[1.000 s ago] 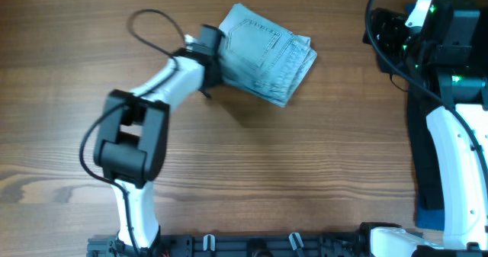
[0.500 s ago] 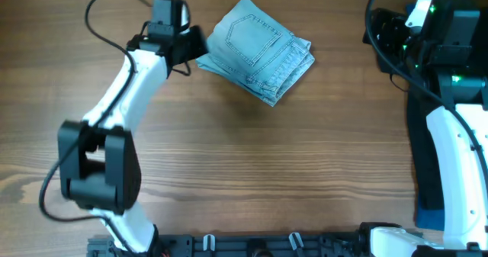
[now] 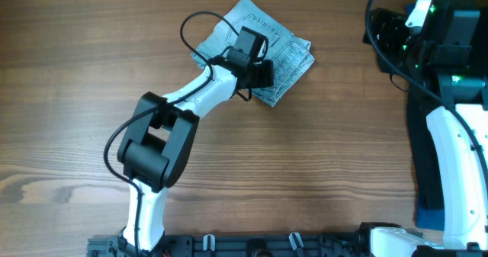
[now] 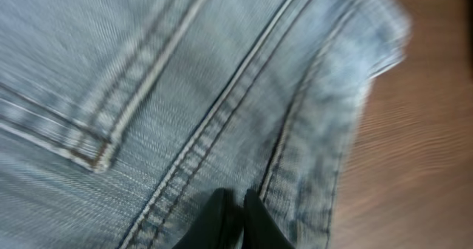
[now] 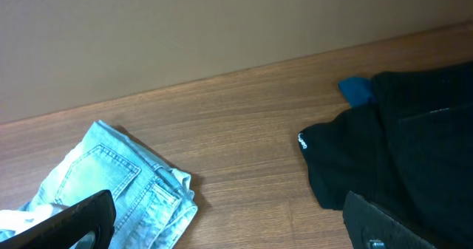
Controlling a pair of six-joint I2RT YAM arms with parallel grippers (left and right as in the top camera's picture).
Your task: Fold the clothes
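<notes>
**Wooden table, shorts folded small, left gripper on top of them**

Wood-grain table point(image 3: 305, 173) fills the overhead view, with a plain tan wall point(image 5: 222, 27) behind it in the right wrist view. The shorts point(image 3: 293, 55) lie at the far middle of the table as a compact, squarish bundle with several layers stacked. One back pocket faces up and the thick edges point toward the near right. The fold looks mostly done.

The left gripper point(image 4: 238, 203) reaches in from the near left and sits over the bundle's near side. Its wrist camera shows the two black tips drawn together, almost touching, low against the denim beside a double-stitched seam point(image 4: 222, 108). The pocket corner point(image 4: 103, 149) is off to the left. No cloth is visibly pinched between the jaws, so they are closed and holding nothing. Closed tips low on the cloth suit pressing or smoothing the stack so the layers lie flat, more than lifting it. Whether they actually bear on the cloth I cannot tell, since the close view is blurred.

The right gripper point(image 5: 236, 223) sits at the far right, well apart from the shorts. Its jaws are spread wide and empty, probably held back so the left arm has room. A black garment point(image 5: 399, 145) lies just under it, with a bit of blue fabric point(image 5: 357, 90) at its far edge. Neither touches the shorts.
</notes>
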